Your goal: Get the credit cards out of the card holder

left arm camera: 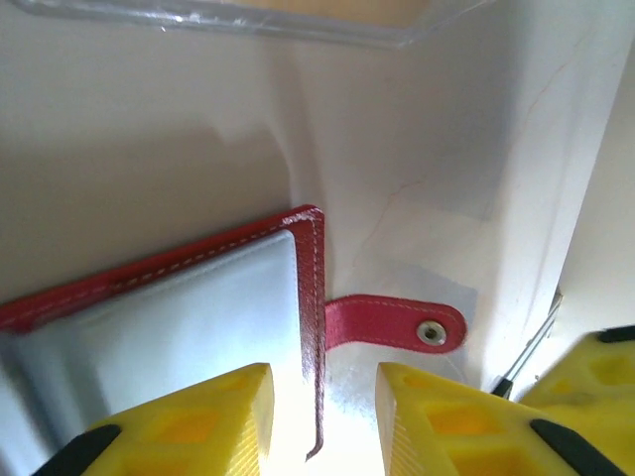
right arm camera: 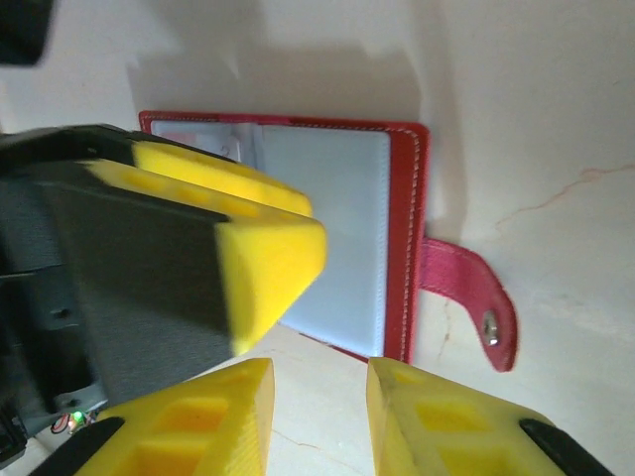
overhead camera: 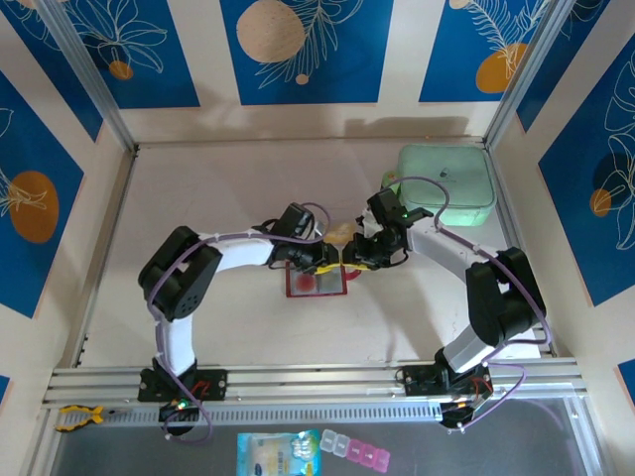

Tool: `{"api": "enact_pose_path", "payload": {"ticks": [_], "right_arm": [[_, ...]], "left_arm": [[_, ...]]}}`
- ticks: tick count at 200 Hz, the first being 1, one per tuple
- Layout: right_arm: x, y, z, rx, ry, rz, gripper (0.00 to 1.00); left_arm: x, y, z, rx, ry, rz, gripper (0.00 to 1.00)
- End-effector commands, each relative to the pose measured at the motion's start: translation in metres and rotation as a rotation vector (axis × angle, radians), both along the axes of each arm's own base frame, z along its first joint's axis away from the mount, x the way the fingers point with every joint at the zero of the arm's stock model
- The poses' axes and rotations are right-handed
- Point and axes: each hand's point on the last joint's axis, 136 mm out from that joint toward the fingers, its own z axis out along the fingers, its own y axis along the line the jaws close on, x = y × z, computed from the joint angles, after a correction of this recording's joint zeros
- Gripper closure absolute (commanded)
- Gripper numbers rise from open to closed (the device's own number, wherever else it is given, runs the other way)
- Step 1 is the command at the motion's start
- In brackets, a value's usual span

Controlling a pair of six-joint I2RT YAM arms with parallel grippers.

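Lying open and flat mid-table: card holder (overhead camera: 316,282), grey-clear pockets up, snap tab (right arm camera: 466,297) sticking out from one side edge. Left gripper (left arm camera: 322,421): jaws narrowly parted, straddling that edge, the red border in the gap and not clamped. Right gripper (right arm camera: 317,416): jaws also narrow, bare table between them, just beside the holder and tab. Mint green case (overhead camera: 444,185) far right, well apart.
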Motion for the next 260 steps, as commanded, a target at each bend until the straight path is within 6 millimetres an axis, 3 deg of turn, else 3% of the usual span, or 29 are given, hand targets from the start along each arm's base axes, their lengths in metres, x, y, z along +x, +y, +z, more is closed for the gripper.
{"api": "enact_pose_path", "payload": {"ticks": [1, 42, 94, 161, 216, 260], "right_arm": [[0.001, 0.017, 0.003, 0.041, 0.022, 0.019, 0.69], [0.000, 0.041, -0.003, 0.043, 0.043, 0.066, 0.69], [-0.003, 0.067, -0.017, 0.047, 0.078, 0.113, 0.69], [-0.006, 0.083, -0.026, 0.048, 0.103, 0.140, 0.69], [-0.007, 0.088, -0.030, 0.050, 0.116, 0.152, 0.69], [-0.007, 0.088, -0.032, 0.048, 0.120, 0.156, 0.69]], "left_arm": [[0.007, 0.023, 0.012, 0.012, -0.048, 0.038, 0.67], [0.004, 0.063, 0.008, 0.055, -0.054, 0.094, 0.69], [-0.014, 0.101, -0.014, 0.105, -0.001, 0.142, 0.76], [-0.027, 0.111, -0.029, 0.141, 0.036, 0.133, 0.92], [-0.027, 0.111, -0.026, 0.142, 0.029, 0.131, 0.93], [-0.026, 0.111, -0.013, 0.127, 0.001, 0.130, 0.89]]}}
